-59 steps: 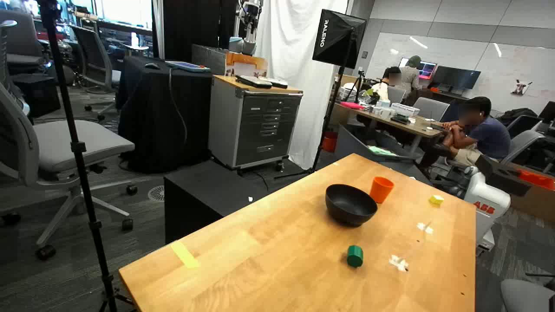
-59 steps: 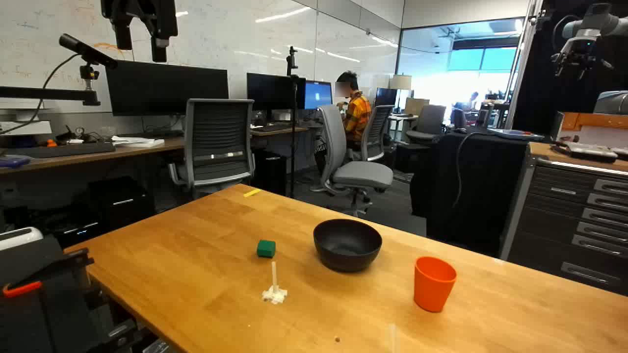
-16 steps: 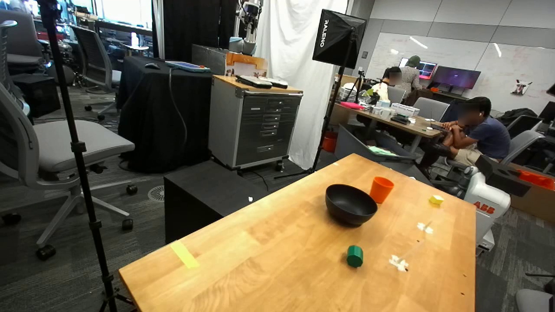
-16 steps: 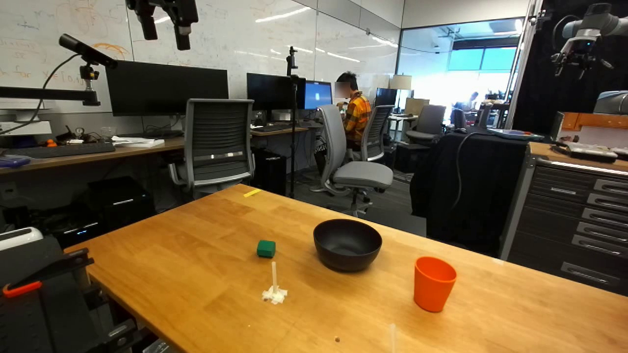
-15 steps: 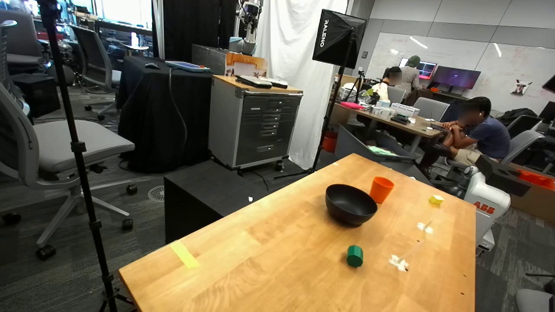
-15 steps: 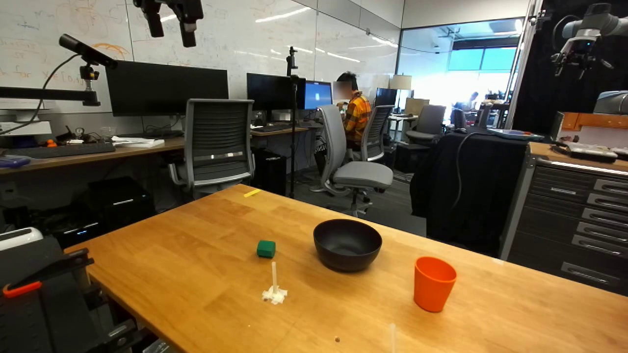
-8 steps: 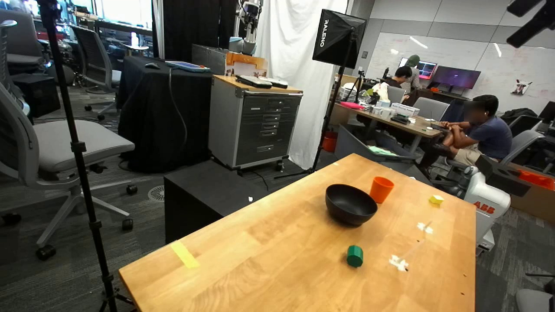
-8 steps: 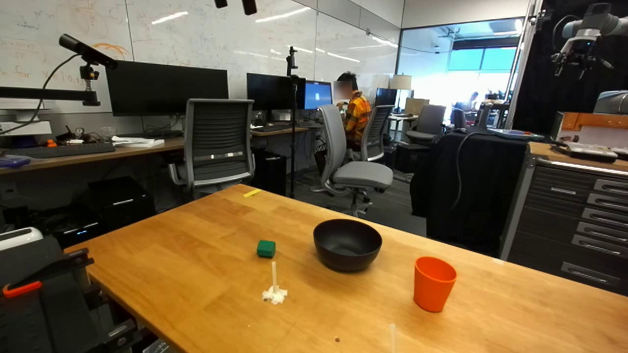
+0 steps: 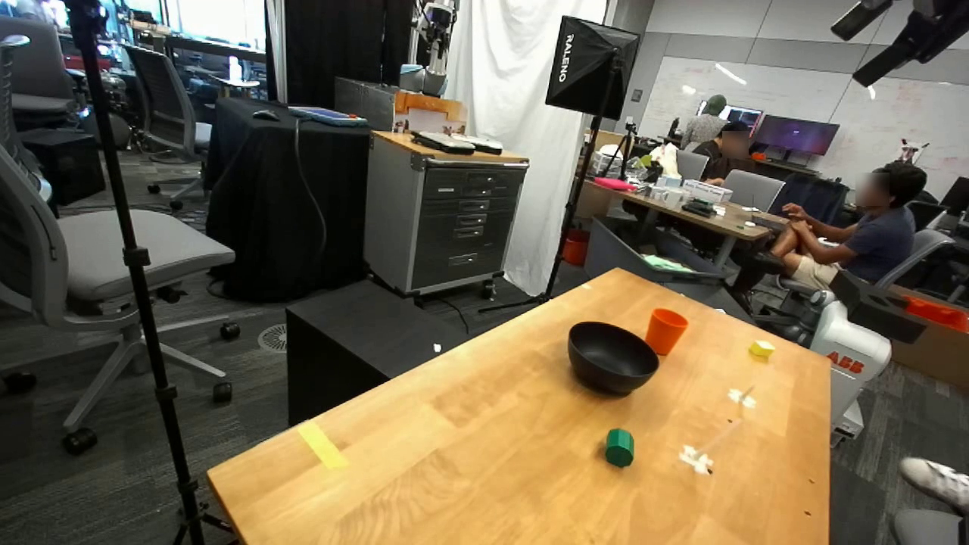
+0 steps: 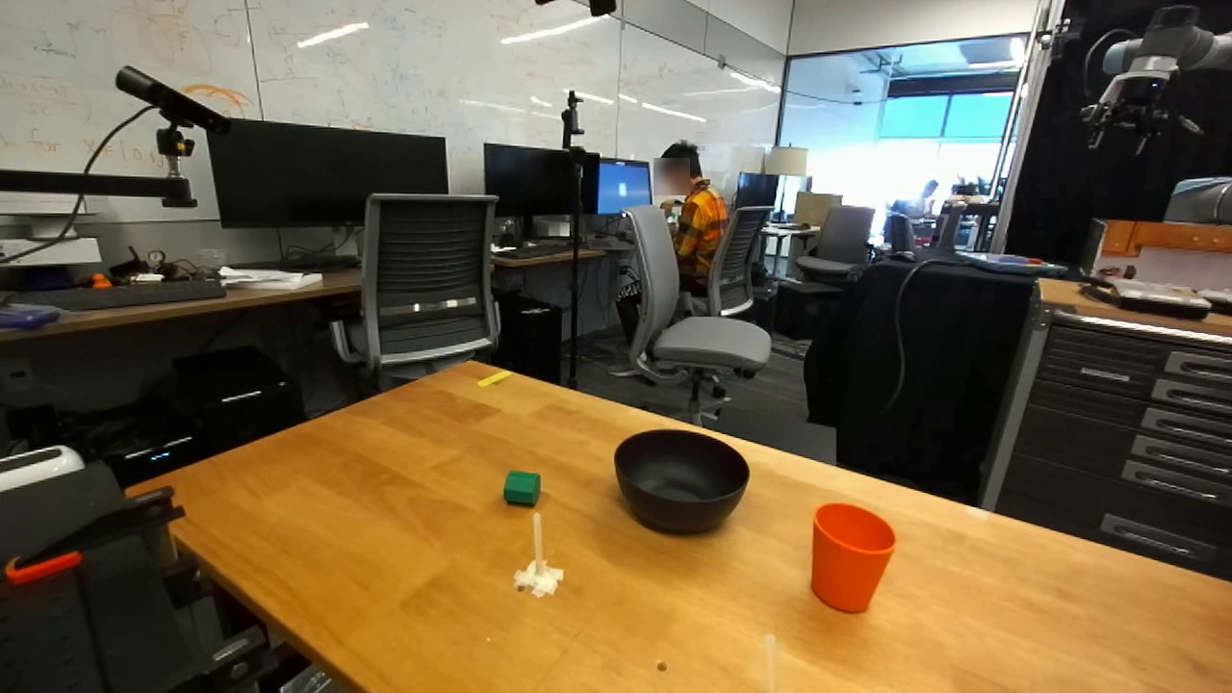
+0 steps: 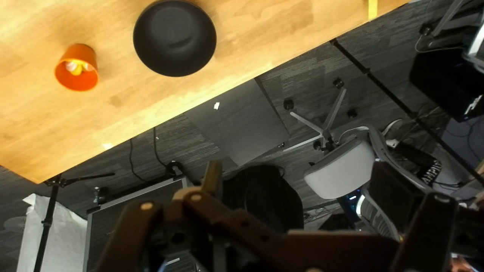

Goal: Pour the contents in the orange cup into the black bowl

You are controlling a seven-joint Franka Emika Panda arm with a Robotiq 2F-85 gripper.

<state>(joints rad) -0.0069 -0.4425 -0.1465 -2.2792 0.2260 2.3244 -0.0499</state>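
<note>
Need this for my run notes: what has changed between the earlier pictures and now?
In an exterior view, the open gripper has moved leftward into the upper right of the picture, grasping and releasing nothing. In the background, a seated person in blue shifted rightward. The orange cup, black bowl, green block and yellow block stayed put.

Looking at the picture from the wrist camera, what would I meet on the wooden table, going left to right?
Orange cup → black bowl → yellow strip.
</note>
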